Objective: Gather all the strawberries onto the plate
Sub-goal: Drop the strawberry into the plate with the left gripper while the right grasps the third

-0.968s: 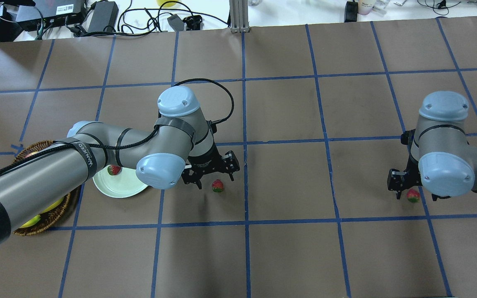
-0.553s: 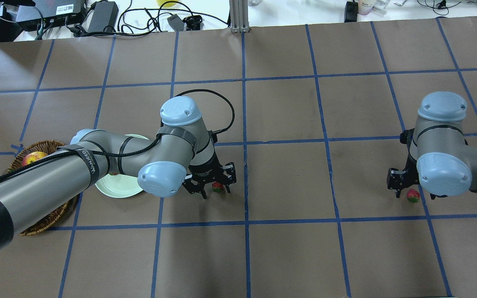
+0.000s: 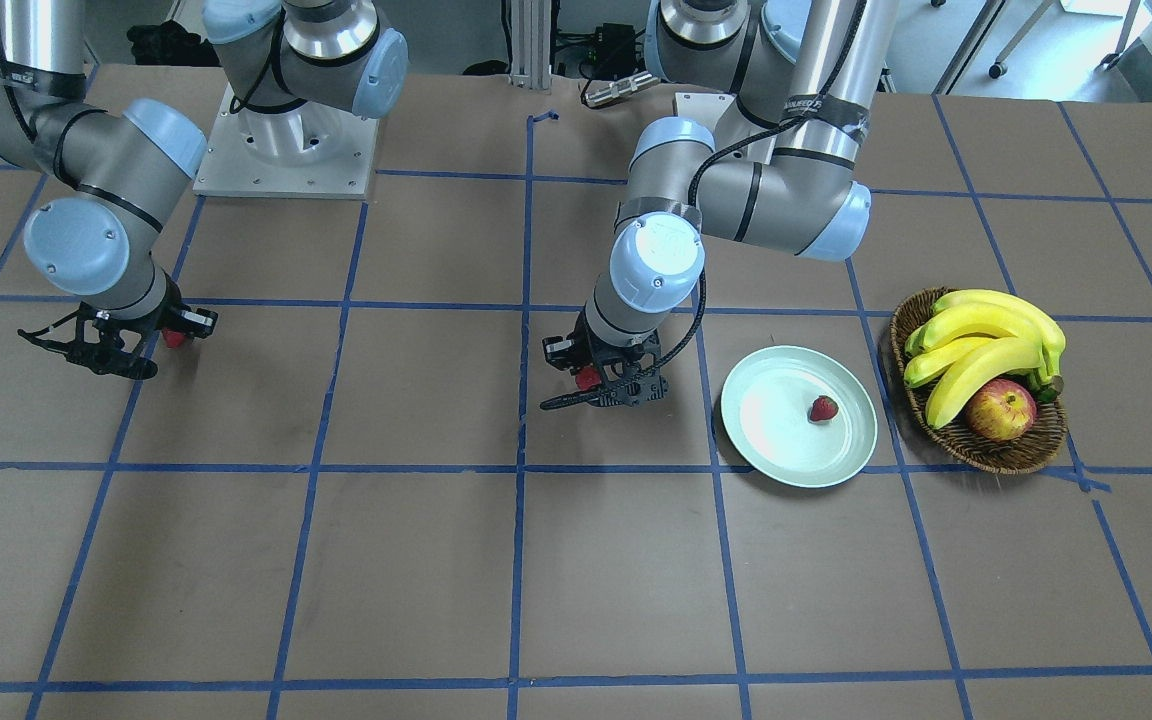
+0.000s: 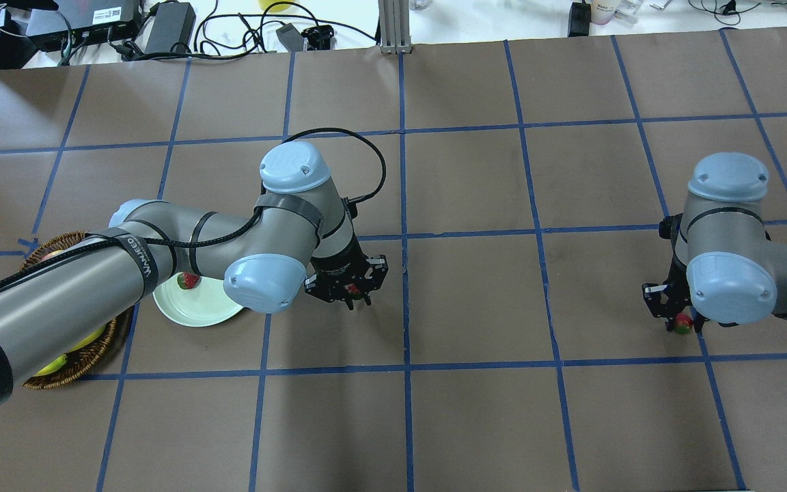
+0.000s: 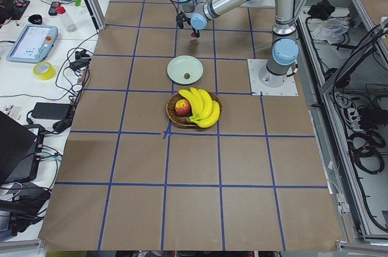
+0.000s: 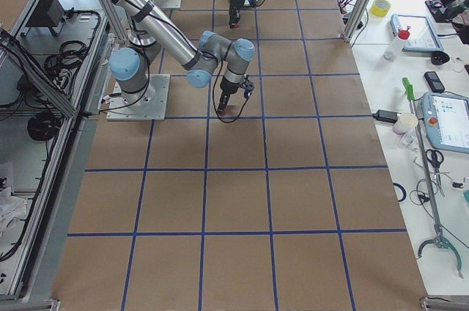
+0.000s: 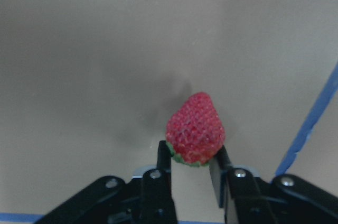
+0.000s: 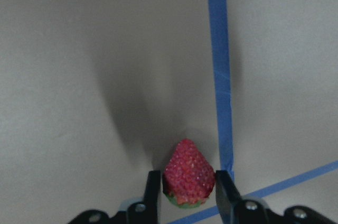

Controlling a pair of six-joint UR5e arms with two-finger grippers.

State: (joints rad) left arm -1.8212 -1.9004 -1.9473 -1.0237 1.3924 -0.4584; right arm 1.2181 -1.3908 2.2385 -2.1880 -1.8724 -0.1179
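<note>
Both arms hold fruit; one strawberry (image 3: 823,408) lies on the plate (image 3: 771,440).
Left gripper (image 7: 191,159) has its fingers closed on a second strawberry (image 7: 195,129) near the table's middle; seen from overhead, the plate sits at its 9 o'clock, with the basket (image 4: 76,370) beyond. Right gripper (image 8: 187,184) clamps the third strawberry (image 8: 189,178) beside a blue tape line (image 8: 219,76), well apart at 3 o'clock.

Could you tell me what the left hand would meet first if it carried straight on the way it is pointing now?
The bare brown table, probably; the left hand points down at it, and the strawberry it grips would touch before the fingers. Height is unclear.
</note>
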